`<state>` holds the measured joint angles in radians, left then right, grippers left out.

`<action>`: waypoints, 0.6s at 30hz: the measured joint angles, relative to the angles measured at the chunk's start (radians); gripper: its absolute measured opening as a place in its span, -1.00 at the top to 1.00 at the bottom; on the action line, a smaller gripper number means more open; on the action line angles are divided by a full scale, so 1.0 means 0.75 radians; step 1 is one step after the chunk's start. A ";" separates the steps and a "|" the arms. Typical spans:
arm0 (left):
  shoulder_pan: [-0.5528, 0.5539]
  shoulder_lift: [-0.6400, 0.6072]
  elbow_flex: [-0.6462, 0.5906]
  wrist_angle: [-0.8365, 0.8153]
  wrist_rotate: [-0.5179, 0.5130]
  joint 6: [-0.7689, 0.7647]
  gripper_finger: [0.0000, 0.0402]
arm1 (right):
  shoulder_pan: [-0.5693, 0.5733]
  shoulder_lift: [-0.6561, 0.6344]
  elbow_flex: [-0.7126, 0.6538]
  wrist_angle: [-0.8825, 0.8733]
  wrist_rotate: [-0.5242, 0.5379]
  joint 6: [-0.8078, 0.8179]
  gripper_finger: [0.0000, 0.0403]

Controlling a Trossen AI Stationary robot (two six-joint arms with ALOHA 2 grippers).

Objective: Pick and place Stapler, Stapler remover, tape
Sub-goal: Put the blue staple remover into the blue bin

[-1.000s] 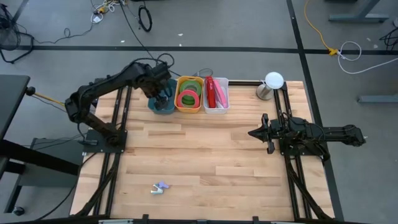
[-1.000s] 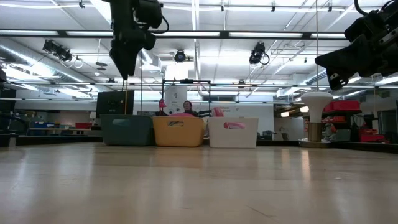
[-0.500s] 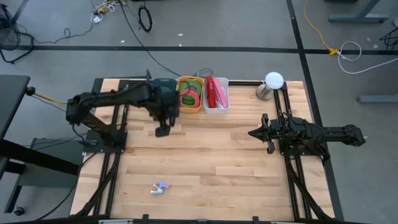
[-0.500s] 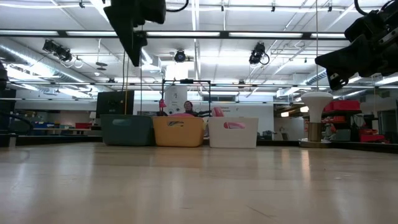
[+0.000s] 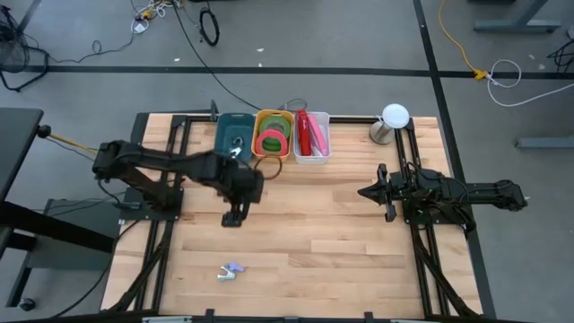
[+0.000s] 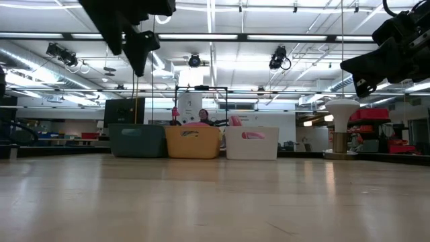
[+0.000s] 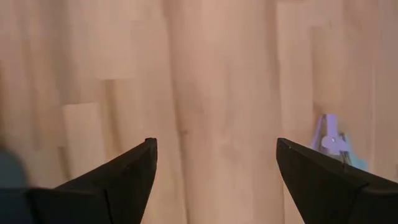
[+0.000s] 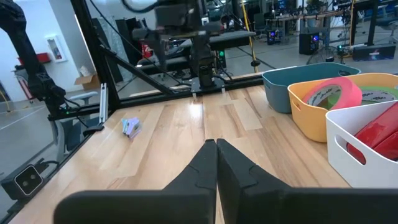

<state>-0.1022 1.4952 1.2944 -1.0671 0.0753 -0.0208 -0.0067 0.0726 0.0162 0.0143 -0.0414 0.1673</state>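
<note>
No legible writing; left gripper (image 5: 233, 218) open, above table (image 5: 341, 242).

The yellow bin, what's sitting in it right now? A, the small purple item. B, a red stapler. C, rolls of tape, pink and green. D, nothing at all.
C: the yellow bin holds ring-shaped rolls of tape, pink and green, seen from above and in the right wrist view, while the small purple item lies out on the table near its front edge.
</note>
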 joint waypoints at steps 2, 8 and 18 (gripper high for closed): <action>-0.046 0.000 -0.027 0.036 0.001 -0.028 -0.63 | 0.000 0.000 0.000 0.000 0.000 0.000 0.97; -0.203 0.000 -0.038 0.039 0.010 -0.097 -0.63 | 0.000 0.000 0.000 0.000 0.000 0.000 0.97; -0.491 0.002 -0.038 0.038 0.072 -0.203 -0.63 | 0.000 0.000 0.000 0.000 0.000 0.000 0.97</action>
<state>-0.4707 1.4964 1.2655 -1.0388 0.1295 -0.1732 -0.0065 0.0723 0.0162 0.0143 -0.0415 0.1673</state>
